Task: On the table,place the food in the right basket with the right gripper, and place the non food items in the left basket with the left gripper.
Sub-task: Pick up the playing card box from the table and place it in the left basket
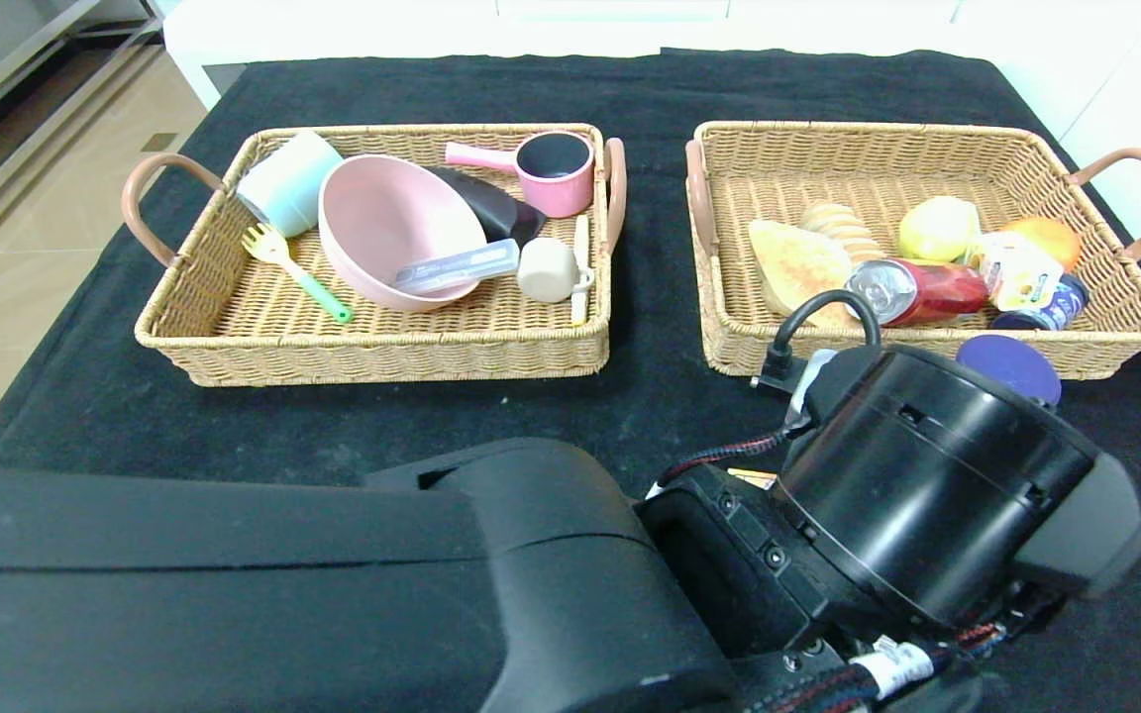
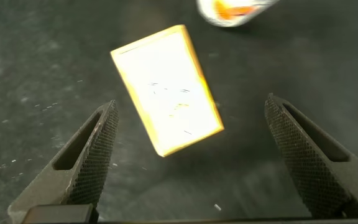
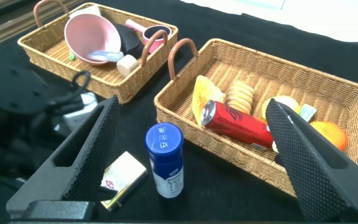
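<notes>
Two items remain: left gripper (image 2: 191, 162), fingers spread, hovers above the flat yellow-edged white box (image 2: 166, 90); it must descend and pinch.

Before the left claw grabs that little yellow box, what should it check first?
1. Left claw open wide: ok, both fingers stand apart.
2. Little yellow box between the fingers: ok, though it lies slanted.
3. Fingers touching the box: not yet, there is a gap on each side.
4. Nothing else in the way: ok; the blue bottle stands apart from the box on the black cloth.
5. Room in the left basket: ok, bare wicker shows near the front.
6. Right claw out of the way: cannot tell; it is open, in front of the bottle.
</notes>
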You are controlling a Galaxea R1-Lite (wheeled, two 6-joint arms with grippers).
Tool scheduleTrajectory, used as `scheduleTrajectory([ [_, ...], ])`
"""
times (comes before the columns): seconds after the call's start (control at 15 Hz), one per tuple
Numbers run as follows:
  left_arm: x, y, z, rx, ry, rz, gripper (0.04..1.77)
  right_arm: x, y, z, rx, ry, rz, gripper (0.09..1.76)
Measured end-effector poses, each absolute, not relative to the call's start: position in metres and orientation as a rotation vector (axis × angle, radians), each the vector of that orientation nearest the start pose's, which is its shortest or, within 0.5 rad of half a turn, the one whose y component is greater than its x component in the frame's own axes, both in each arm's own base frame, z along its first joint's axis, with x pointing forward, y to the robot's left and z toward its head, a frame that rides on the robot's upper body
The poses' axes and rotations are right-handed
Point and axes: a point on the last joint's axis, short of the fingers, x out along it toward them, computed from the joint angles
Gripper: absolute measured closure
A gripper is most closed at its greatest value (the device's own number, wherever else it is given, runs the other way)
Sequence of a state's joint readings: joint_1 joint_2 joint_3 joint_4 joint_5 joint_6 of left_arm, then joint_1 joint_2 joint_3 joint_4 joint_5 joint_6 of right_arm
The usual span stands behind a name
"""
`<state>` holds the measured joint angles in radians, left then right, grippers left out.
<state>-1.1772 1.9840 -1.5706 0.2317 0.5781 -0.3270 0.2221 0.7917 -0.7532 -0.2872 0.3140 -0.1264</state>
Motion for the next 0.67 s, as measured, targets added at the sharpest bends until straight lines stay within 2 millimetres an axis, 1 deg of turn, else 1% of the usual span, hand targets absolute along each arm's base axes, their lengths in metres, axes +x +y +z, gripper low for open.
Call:
scheduleTrajectory([
  [0.4,0.176,-0.366,0.192,0.204,0.513,-0.419,0.10,0.062,0.021,0.307,-0.134,-0.286,0.517,0.14],
  [0.67,0.184,-0.373,0.185,0.223,0.499,-0.377,0.10,0.061,0.021,0.308,-0.134,-0.291,0.517,0.14],
])
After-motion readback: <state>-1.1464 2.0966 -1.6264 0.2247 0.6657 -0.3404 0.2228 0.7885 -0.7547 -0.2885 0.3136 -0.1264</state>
